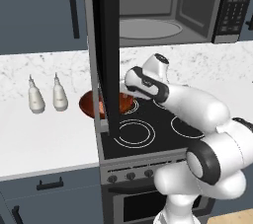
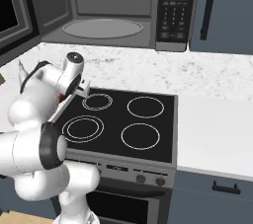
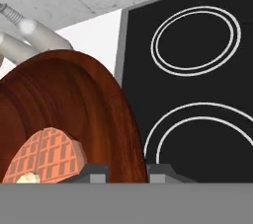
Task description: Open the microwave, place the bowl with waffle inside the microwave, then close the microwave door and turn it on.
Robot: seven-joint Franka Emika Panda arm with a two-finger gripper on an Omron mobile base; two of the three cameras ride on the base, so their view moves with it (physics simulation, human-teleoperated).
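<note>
arm bent low to its left; gripper (image 3: pixel 127 172) clamped — fingers astride rim

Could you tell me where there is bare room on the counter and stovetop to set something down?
The white counter right of the black stovetop is bare, as are its right burners. It is crowded at the stovetop's left edge: the glossy reddish-brown bowl, the open black microwave door, the gripper on the bowl's rim, and two pale bottles beyond.

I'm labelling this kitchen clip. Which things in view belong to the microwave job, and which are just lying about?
Job:
- microwave, cavity open
- microwave door, swung open
- bowl, its rim between the gripper fingers
- waffle in the bowl

Lying about:
- two pale bottles on the counter
- stovetop
- cabinet
</note>
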